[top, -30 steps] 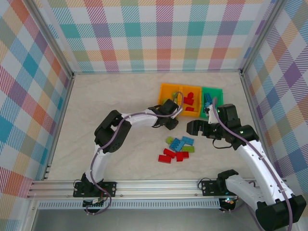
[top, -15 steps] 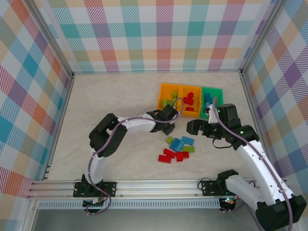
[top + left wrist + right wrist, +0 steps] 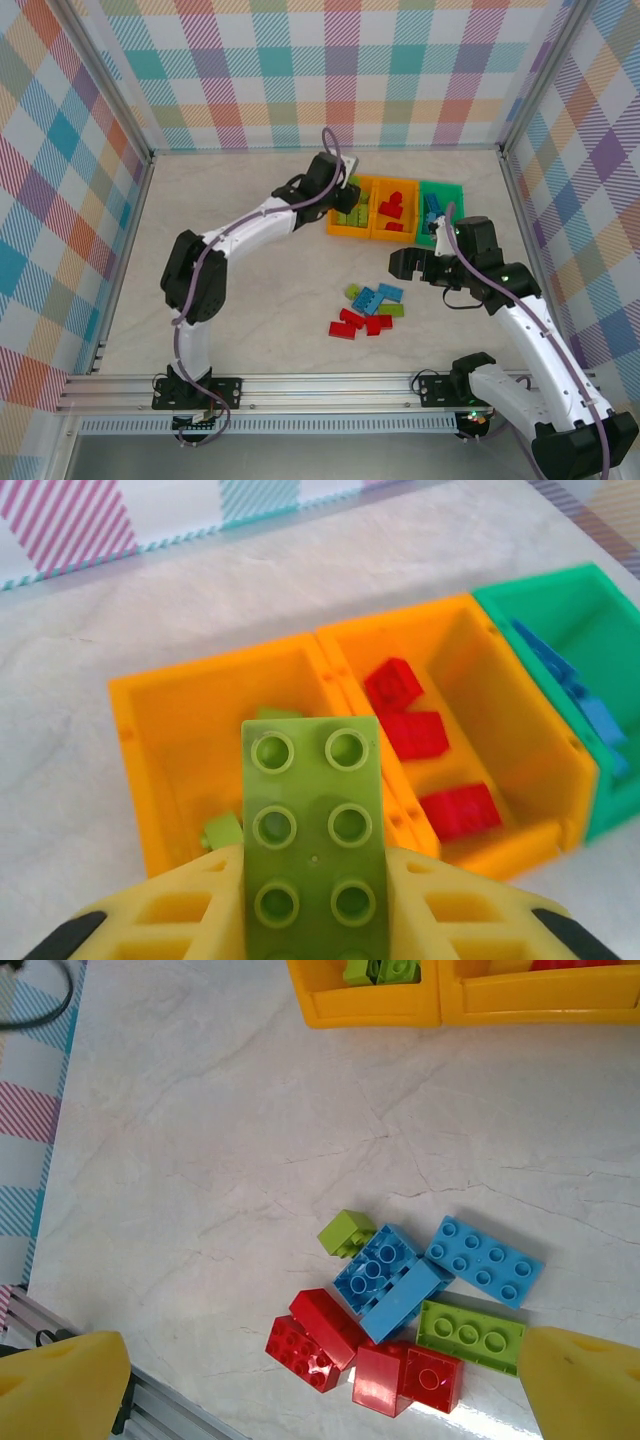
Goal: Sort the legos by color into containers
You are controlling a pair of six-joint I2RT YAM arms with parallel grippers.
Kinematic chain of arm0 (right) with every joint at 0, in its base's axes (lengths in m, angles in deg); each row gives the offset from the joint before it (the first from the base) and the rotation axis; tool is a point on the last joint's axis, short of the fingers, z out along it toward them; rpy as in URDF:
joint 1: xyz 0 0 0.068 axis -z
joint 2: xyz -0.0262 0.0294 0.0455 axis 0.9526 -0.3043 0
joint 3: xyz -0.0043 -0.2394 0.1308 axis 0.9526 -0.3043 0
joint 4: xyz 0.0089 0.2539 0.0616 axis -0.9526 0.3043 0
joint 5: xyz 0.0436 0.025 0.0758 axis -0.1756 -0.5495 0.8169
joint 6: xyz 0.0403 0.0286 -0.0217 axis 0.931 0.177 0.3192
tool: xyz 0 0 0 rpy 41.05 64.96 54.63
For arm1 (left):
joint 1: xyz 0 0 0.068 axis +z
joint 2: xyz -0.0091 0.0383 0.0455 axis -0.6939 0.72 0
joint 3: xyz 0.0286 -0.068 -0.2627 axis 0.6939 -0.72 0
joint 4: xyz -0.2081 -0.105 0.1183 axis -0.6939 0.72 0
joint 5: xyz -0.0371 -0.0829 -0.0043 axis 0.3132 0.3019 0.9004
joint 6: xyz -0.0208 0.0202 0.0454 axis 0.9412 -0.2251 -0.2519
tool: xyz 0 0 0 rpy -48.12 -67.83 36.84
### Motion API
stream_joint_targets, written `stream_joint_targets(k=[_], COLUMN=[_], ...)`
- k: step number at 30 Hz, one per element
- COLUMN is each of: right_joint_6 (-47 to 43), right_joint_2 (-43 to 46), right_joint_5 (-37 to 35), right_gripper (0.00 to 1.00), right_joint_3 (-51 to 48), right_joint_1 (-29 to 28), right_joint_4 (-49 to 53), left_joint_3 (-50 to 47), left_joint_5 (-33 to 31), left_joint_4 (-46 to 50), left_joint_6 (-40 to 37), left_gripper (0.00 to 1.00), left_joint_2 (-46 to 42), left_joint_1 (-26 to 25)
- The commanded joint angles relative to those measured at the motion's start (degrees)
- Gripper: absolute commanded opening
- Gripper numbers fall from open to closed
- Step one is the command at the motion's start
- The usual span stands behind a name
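Lime brick [image 3: 310,780] clamped by left gripper [image 3: 312,872] above left orange bin [image 3: 135,740], right gripper [image 3: 322,1385] held wide over loose legos [image 3: 395,1285] near that bin

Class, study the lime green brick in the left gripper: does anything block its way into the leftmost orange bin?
Nothing visible does. The lime green brick, held by the left gripper, hangs by the open-topped leftmost orange bin, which holds just a few green bricks.

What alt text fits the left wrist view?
The left gripper holds a lime green brick in its jaws over the left orange bin, which contains green bricks. Beside it, the middle orange bin holds red bricks and the green bin blue bricks.
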Motion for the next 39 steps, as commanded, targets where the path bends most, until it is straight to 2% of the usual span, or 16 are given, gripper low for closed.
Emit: stream_joint_targets(k=[1, 4, 7, 10, 13, 17, 19, 24, 28, 32, 36, 39], right_joint_6=[1.0, 0.99, 1.12, 1.57, 1.82, 1.95, 1.88, 2.17, 2.96, 4.83, 2.13, 1.26], right_joint_2=[1.11, 1.65, 2.38, 2.59, 2.32, 1.38, 0.54, -3.12, -6.62, -11.99, -17.8, -22.97], right_joint_5=[0.11, -0.51, -0.77, -0.56, -0.31, -0.27, -0.33, 0.19, -4.13, -9.31, -18.34, -24.85], right_gripper=[1.0, 1.0, 1.0, 1.0, 1.0, 1.0, 1.0, 0.98, 0.93, 0.87, 0.84, 0.8], right_joint_3=[-0.7, -0.74, -0.84, -1.25, -1.56, -1.7, -1.56, -1.6, -1.71, -0.58, -1.49, -1.3], right_joint_1=[-0.16, -0.2, -0.13, -0.12, -0.14, -0.13, -0.13, -0.95, -5.13, -9.95, -10.76, -10.67], right_joint_4=[-0.41, 0.18, 0.57, 0.38, -0.03, -0.59, -0.59, 0.96, 1.71, 3.63, 4.7, 6.23], left_joint_3=[7.11, 14.6, 20.28, 22.61, 21.78, 15.02, 8.91, -10.84, -21.64, -27.43, -30.89, -32.86], left_joint_5=[0.72, 0.1, -0.95, -0.33, 0.82, 2.54, 4.64, 10.47, 11.32, 12.05, 14.64, 17.01], left_joint_4=[1.89, 6.01, 7.96, 8.6, 8.47, 5.12, 0.33, -9.72, -8.05, 2.19, 13.16, 19.71], left_joint_6=[2.34, 2.36, 1.8, 1.64, 2.06, 3.18, 4.26, 3.87, -4.13, -19.76, -31.85, -38.84], left_gripper=[0.33, 0.33, 0.38, 0.42, 0.51, 0.52, 0.52, 0.55, 0.59, 0.7, 0.92, 1.0], left_joint_2=[7.21, 11.92, 14.84, 15.16, 13.31, 6.77, 1.07, -18.35, -32.84, -46.34, -56.98, -61.97], left_joint_1=[1.52, 2.09, 2.36, 2.38, 2.36, 2.39, 2.32, 1.37, -0.32, -2.97, -4.96, -5.68])
